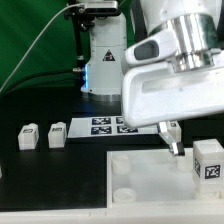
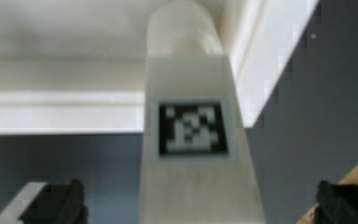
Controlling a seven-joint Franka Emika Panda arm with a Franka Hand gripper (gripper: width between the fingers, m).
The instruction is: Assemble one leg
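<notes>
A leg (image 1: 208, 160), a white block with a black-and-white tag on its face, stands at the exterior view's right, at the near right corner of the large white square piece (image 1: 140, 195). My gripper (image 1: 177, 142) hangs just above it, low over that piece. In the wrist view the leg (image 2: 194, 127) runs as a white bar with its tag up between my fingers (image 2: 51, 200). There is a gap on each side, so the gripper (image 2: 202, 203) is open and holds nothing. The large white piece (image 2: 60, 60) lies beyond.
Two more small white legs (image 1: 28, 136) (image 1: 56, 133) stand at the exterior view's left on the black table. The marker board (image 1: 110, 125) lies behind the large piece. The robot base (image 1: 105, 70) stands at the back.
</notes>
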